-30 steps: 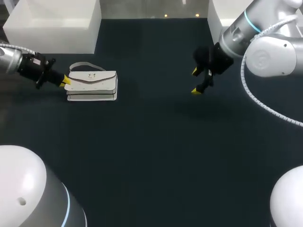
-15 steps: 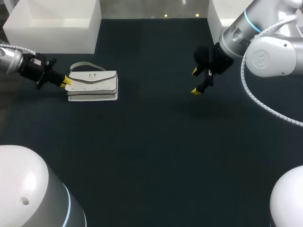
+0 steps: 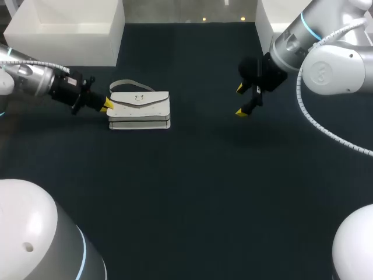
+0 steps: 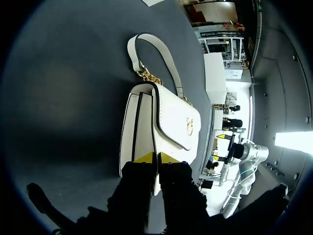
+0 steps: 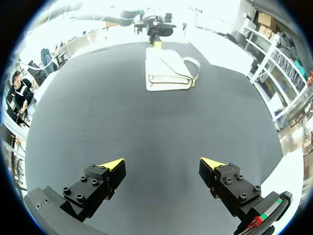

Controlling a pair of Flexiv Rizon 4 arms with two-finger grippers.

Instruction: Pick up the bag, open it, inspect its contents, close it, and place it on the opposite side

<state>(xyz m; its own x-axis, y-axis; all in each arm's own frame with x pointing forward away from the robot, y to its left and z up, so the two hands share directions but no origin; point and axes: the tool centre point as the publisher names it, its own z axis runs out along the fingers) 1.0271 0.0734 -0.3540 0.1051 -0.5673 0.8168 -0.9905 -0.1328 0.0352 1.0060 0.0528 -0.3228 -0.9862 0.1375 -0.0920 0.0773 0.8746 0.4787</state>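
A white handbag (image 3: 140, 109) with a flap, a gold clasp and a loop strap (image 3: 131, 84) lies flat on the dark table, left of centre. My left gripper (image 3: 107, 105) is at the bag's left end. In the left wrist view its yellow tips (image 4: 157, 157) stand close together, pinching the near end of the bag (image 4: 166, 122) at the dark seam. My right gripper (image 3: 240, 100) hangs open above the table at the right, well away from the bag. In the right wrist view the bag (image 5: 168, 68) lies far ahead of the wide-apart fingers (image 5: 164, 164).
A white open bin (image 3: 64, 49) stands at the back left, just behind the bag. Another white box (image 3: 267, 20) sits at the back right beside my right arm. Dark tabletop (image 3: 192, 186) stretches between the bag and the right gripper and toward the front.
My left gripper has moved to the right and the bag has shifted right with it, still lying flat. The right arm has not moved.
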